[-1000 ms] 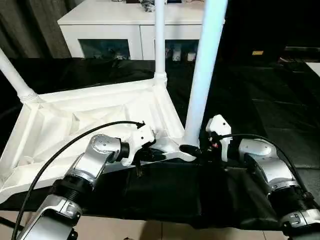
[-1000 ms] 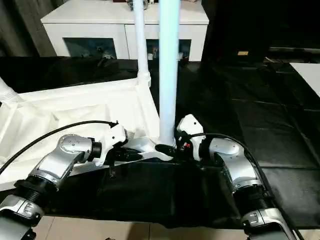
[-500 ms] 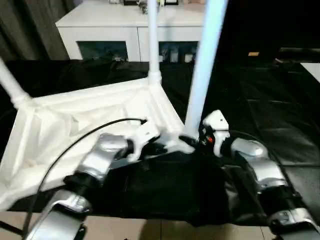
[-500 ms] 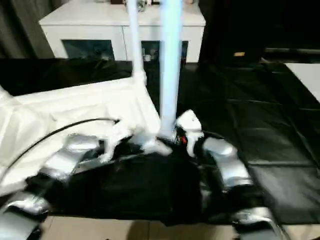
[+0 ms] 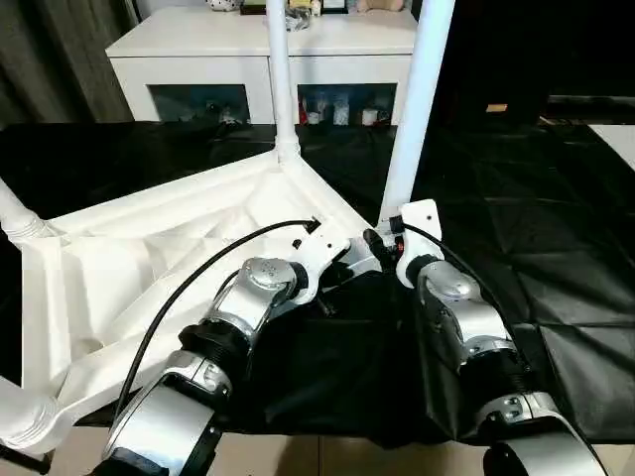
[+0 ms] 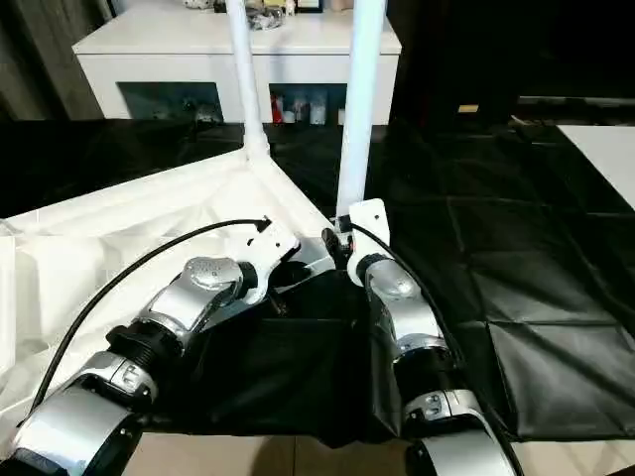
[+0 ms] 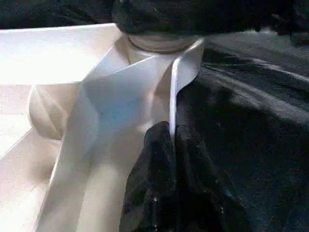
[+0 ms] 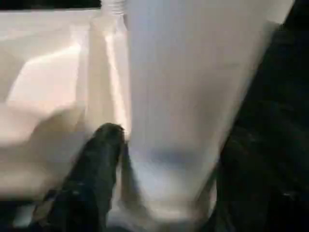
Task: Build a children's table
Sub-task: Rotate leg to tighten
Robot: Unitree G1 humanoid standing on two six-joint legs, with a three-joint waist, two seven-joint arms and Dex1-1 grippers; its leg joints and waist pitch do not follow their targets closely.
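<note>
Two silver forearms nearest, converging on the near corner of the inverted tabletop (image 5: 149,268). Left gripper (image 7: 171,145): black fingers (image 7: 149,193) pinched together on the thin white rim of the corner, seen edge-on between them. Right gripper (image 8: 159,159): one dark finger (image 8: 96,159) on one side of the near leg (image 5: 415,109) at its base, a second dark mass on the other side, so apparently clasped around the tube just above the socket.

Step judged in hand: seating this leg into its corner socket, top steadied by the left arm. Next move likely to call for downward pressure along the leg's axis, tube kept upright, rim grip kept firm against tipping.

Beyond, underside of the top: smooth, slightly glossy white plastic, raised rim, diagonal ribs, rounded corner sockets. Resting on a black, faintly creased sheet (image 5: 556,228) with a soft sheen. Far leg (image 5: 279,79) upright in the far corner; another leg (image 5: 15,213) at the left corner, leaning out of view. Legs long, round, gently tapered.

Farthest: white cabinet (image 5: 258,55) with dark glass doors.
</note>
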